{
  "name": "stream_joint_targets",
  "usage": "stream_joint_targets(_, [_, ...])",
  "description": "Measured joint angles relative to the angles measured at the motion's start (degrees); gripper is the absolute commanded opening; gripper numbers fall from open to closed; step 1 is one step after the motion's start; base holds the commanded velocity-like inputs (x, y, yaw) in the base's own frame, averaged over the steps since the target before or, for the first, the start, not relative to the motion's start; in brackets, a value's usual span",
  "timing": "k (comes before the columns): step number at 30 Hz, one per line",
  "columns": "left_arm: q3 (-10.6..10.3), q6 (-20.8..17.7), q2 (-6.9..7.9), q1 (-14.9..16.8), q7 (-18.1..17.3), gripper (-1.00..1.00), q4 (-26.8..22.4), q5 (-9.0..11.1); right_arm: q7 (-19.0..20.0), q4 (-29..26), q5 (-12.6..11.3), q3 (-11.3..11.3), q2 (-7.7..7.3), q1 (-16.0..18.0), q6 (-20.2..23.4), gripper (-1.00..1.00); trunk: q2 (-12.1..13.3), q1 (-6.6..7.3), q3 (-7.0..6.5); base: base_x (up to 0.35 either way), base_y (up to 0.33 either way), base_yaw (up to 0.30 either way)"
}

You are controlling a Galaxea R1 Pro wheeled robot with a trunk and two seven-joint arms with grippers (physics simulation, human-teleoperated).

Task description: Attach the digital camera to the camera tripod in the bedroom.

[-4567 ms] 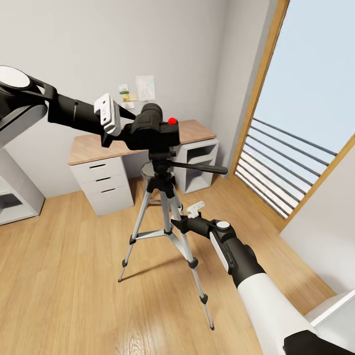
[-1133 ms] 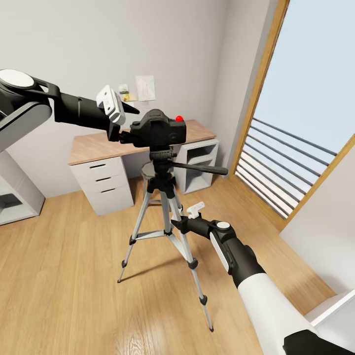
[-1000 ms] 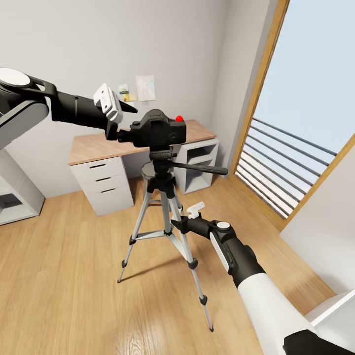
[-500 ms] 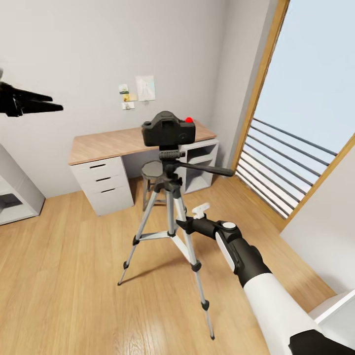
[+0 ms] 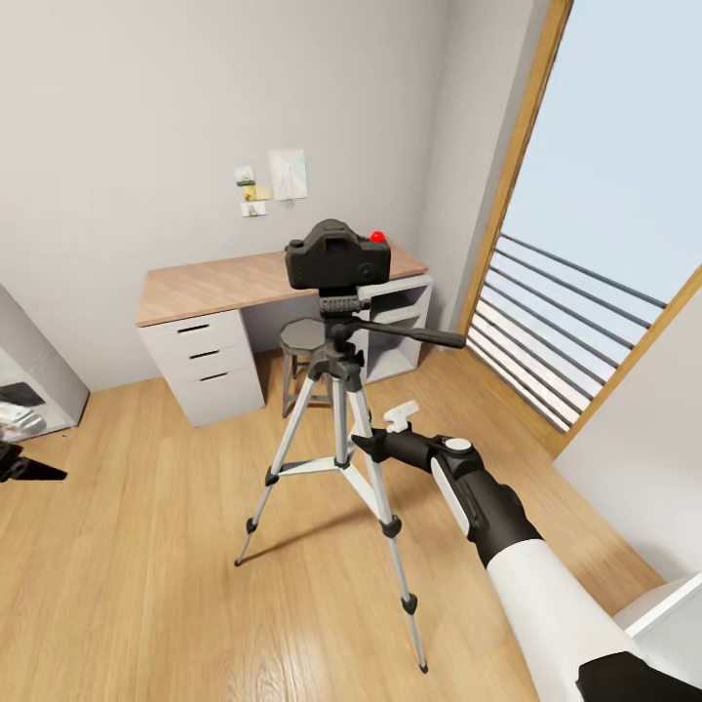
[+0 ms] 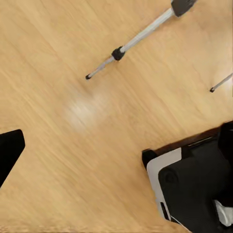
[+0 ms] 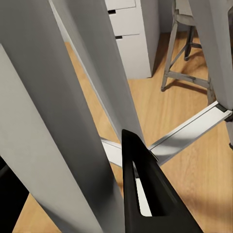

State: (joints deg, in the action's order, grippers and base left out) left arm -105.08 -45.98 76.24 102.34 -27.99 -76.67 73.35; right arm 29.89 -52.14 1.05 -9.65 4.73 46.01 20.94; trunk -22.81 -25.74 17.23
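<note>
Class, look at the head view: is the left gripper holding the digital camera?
No: the digital camera sits alone atop the camera tripod.

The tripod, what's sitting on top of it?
The digital camera, black with a red button, sits on top of the camera tripod. No gripper touches it. The camera's body covers the joint beneath it, so whether it is locked on cannot be seen.

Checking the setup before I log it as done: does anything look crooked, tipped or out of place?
Nothing stands out. The camera sits level on the tripod head, and the tripod stands upright with its three feet spread on the wood floor. The right gripper is close against one tripod leg.
</note>
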Motion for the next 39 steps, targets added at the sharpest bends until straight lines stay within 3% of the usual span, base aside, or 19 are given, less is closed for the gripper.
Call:
stream_joint_targets(1, [-5.5,4.5,0.31,0.0,0.5,1.00,0.0,2.2,0.0,0.1,0.0,0.0,0.00,0.0,0.0,-1.00,0.0,0.01,0.00,0.000,0.000,0.000])
stream_joint_targets(2, [-11.7,9.9,0.71,-0.2,0.9,1.00,0.1,5.6,0.0,0.0,0.0,0.0,0.01,0.0,0.1,-1.00,0.0,0.01,0.00,0.000,0.000,0.000])
stream_joint_targets(4, [-16.9,16.1,1.53,0.1,1.2,1.00,0.2,10.4,0.0,0.0,0.1,0.1,0.05,0.0,0.0,-1.00,0.0,0.00,-0.01,0.000,0.000,0.000])
stream_joint_targets(5, [-20.1,22.2,3.01,-0.1,1.5,1.00,0.4,16.0,-0.1,-0.2,0.1,0.1,0.07,0.0,0.2,-1.00,0.0,0.00,0.00,0.000,0.000,0.000])
stream_joint_targets(6, [-21.3,25.3,4.05,0.0,1.7,1.00,0.4,19.1,-0.2,-0.2,0.2,0.2,0.08,0.0,0.4,-1.00,0.0,0.01,-0.01,0.000,0.000,0.000])
stream_joint_targets(7, [-22.9,30.7,6.18,-0.2,2.2,1.00,0.4,25.0,-0.2,-0.4,0.2,0.3,0.13,0.0,0.6,-1.00,0.0,0.01,0.00,0.000,0.000,0.000])
stream_joint_targets(8, [-23.5,33.2,7.33,-0.5,2.4,1.00,0.4,28.0,-0.3,-0.4,0.3,0.3,0.14,0.0,0.7,-1.00,0.0,0.01,0.00,0.000,0.000,0.000])
stream_joint_targets(9, [-24.3,37.1,8.93,-0.9,2.8,1.00,0.3,32.8,-0.3,-0.5,0.3,0.4,0.16,0.0,0.9,-1.00,0.0,0.00,0.00,0.000,0.000,0.000])
stream_joint_targets(11, [-25.1,40.7,10.40,-2.7,3.1,1.00,0.2,37.4,-0.3,-0.6,0.4,0.4,0.20,0.0,1.0,-1.00,0.0,0.00,0.01,0.000,0.000,0.000])
stream_joint_targets(13, [-25.4,42.3,11.21,-4.1,3.3,1.00,0.2,39.6,-0.4,-0.6,0.4,0.5,0.23,0.0,1.0,-1.00,0.0,0.00,0.01,0.000,0.000,0.000])
stream_joint_targets(17, [-25.6,43.6,12.01,-5.1,3.5,1.00,-0.3,41.2,-0.6,-0.7,0.3,0.5,0.28,0.0,1.1,-1.00,0.0,0.00,0.01,0.000,0.000,0.000])
stream_joint_targets(28, [-25.7,43.7,12.26,-5.5,5.1,1.00,-0.8,41.8,-0.6,-0.7,0.4,0.4,0.24,0.0,1.0,-1.00,0.0,-0.01,0.01,0.000,0.000,0.000])
stream_joint_targets(31, [-25.8,41.5,10.87,-5.5,12.7,1.00,-0.8,41.8,-0.6,-0.8,0.3,0.4,0.21,0.0,1.2,-1.00,0.0,0.00,0.00,0.000,0.000,0.000])
stream_joint_targets(33, [-25.7,38.0,8.01,-5.3,20.1,1.00,-0.7,42.1,-0.6,-1.0,0.3,0.4,0.21,0.0,1.5,-1.00,0.0,-0.01,0.00,0.000,0.000,0.000])
stream_joint_targets(35, [-25.7,33.7,1.51,-5.4,30.0,1.00,-0.4,43.0,-0.7,-1.4,0.3,0.4,0.20,0.0,2.0,-1.00,0.0,-0.01,-0.01,0.000,0.000,0.000])
stream_joint_targets(37, [-25.7,32.4,-2.63,-5.7,34.5,1.00,0.0,44.3,-0.8,-1.5,0.3,0.4,0.23,0.0,2.2,-1.00,0.0,0.00,-0.02,0.000,0.000,0.000])
stream_joint_targets(38, [-25.6,31.6,-6.84,-6.6,38.4,1.00,1.0,46.6,-0.8,-1.5,0.3,0.4,0.25,0.0,2.3,-1.00,0.0,0.00,-0.02,0.000,0.000,0.000])
stream_joint_targets(39, [-25.6,31.3,-9.46,-7.4,40.1,1.00,1.9,48.0,-0.9,-1.8,0.4,0.4,0.26,0.0,2.5,-1.00,0.0,-0.02,-0.02,0.000,0.000,0.000])
